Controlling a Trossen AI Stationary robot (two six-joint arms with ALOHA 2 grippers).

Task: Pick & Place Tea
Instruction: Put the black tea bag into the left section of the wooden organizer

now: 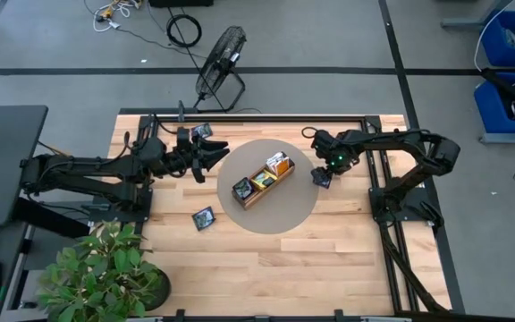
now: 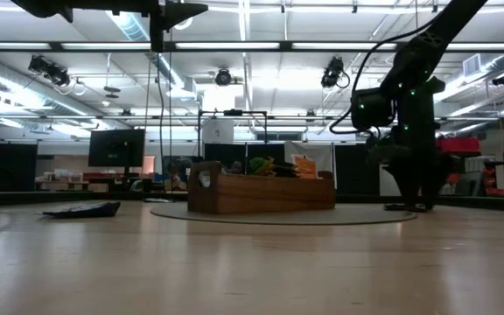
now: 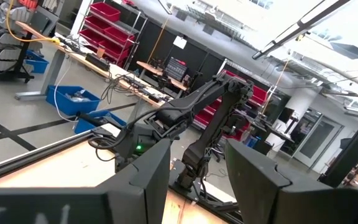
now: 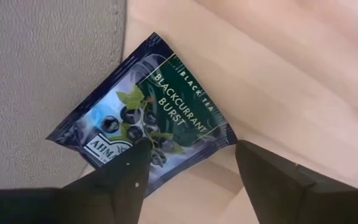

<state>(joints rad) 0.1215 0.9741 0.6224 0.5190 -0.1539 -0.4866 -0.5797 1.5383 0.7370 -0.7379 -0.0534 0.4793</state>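
A dark navy tea packet [image 4: 148, 112] lies flat, half on the grey round mat [image 1: 284, 210] and half on the bare wood at the mat's right edge. My right gripper [image 4: 194, 158] points down over it and is open: one finger [image 4: 126, 171] stands over the packet's corner, the other [image 4: 266, 171] over the wood beside it. The brown wooden tray [image 1: 256, 194] stands on the mat's middle with orange, yellow and dark packets upright in it. My left gripper [image 1: 211, 157] hovers open, high above the mat's left edge. My right gripper comes at the navy packet from above, fingers pointing down. One fingertip [image 4: 135, 163] covers the packet's corner [image 4: 166, 163]. I cannot tell whether it touches the packet. The packet lies flat on mat and wood.
Two more navy packets lie on the wood: one [image 1: 204, 218] left of the mat toward the near edge, one [image 1: 202, 131] at the far left. A potted plant [image 1: 105, 273] stands at the near left corner. Black frame rails [image 1: 375, 170] run along the table's right side.
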